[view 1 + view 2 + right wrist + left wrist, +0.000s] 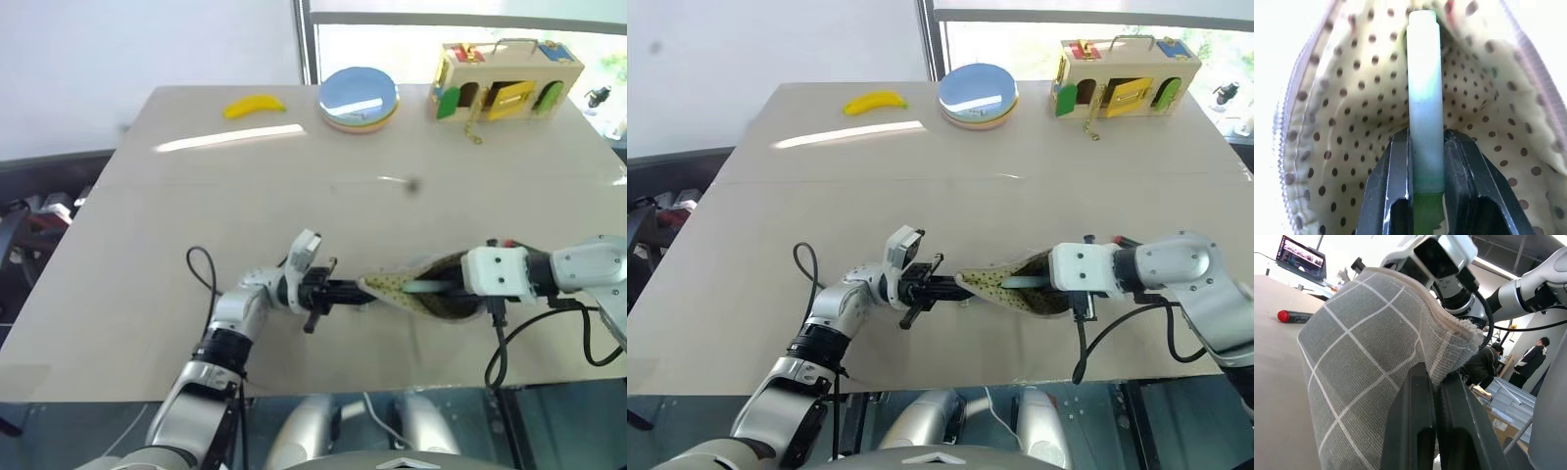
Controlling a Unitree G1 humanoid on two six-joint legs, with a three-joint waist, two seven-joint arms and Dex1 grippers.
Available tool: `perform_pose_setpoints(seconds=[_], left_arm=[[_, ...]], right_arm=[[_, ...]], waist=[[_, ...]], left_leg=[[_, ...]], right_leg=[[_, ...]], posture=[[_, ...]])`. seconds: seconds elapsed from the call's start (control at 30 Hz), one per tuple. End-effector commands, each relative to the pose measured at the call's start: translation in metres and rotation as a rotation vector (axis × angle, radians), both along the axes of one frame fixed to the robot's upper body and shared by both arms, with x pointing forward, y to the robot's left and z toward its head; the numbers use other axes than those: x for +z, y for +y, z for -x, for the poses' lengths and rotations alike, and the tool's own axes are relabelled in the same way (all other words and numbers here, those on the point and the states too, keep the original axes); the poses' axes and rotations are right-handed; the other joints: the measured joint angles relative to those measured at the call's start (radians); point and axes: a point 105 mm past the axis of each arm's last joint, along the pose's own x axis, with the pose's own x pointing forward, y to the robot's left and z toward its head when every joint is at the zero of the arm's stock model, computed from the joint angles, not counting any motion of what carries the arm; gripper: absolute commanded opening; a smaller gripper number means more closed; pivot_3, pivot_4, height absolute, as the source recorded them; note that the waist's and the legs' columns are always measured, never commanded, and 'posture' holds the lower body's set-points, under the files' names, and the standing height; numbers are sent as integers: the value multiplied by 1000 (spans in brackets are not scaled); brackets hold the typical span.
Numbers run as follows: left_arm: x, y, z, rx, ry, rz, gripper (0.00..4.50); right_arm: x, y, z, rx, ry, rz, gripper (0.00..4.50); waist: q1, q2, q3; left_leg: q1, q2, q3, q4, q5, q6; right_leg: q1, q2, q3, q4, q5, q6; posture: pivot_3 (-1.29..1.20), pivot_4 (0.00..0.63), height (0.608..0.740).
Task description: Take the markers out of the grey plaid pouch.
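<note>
The grey plaid pouch [1361, 357] lies near the table's front edge with its mouth facing my right arm, showing the dotted lining [1342, 112]. My left gripper [351, 289] is shut on the pouch's open rim, pinching the fabric edge between its fingers [1418, 421]. My right gripper [1426, 142] reaches into the open mouth and is shut on a pale lime green marker [1425, 93], which still sits partly inside the pouch [397, 287]. Another marker, dark with a red end [1293, 316], lies on the table just beyond the pouch.
At the far edge of the tan table [196, 225] lie a banana [255, 105], a stack of plates [359, 96] and a wooden toy box [505, 83]. A black cable [505, 352] hangs from my right wrist. A person [1535, 357] stands in the background.
</note>
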Motion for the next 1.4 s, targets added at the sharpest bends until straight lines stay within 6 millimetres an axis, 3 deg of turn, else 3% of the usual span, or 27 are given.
perform_pose_setpoints(seconds=[0.03,0.27,0.73,0.87,1.1,1.4], left_arm=[[10,3,-3,3,-50,13,0],[13,2,-5,2,-48,19,0],[11,-1,-5,-11,-47,14,0],[11,-2,-5,-10,-48,14,0],[11,-3,-4,-6,-45,18,0],[9,-2,-3,-1,-45,13,0]], right_arm=[[17,-3,6,26,-64,-75,312],[15,-1,16,94,-89,-64,312],[48,23,32,153,-85,-336,312],[69,31,34,133,-44,-513,312],[94,24,26,37,66,-837,312],[104,3,2,-171,286,-1323,312]], waist=[[-1,0,0],[-3,0,0],[-2,0,0],[-3,0,0],[-2,0,0],[-3,0,0]], left_leg=[[0,0,0,0,0,0],[0,0,0,0,0,0],[0,0,0,0,0,0],[0,0,0,0,0,0],[0,0,0,0,0,0],[1,0,0,0,0,0]], right_leg=[[0,0,0,0,0,0],[0,0,0,0,0,0],[0,0,0,0,0,0],[0,0,0,0,0,0],[0,0,0,0,0,0],[0,0,1,1,0,0]], posture=[[0,150,740],[0,150,740],[0,150,740],[0,150,740],[0,150,740],[0,150,740]])
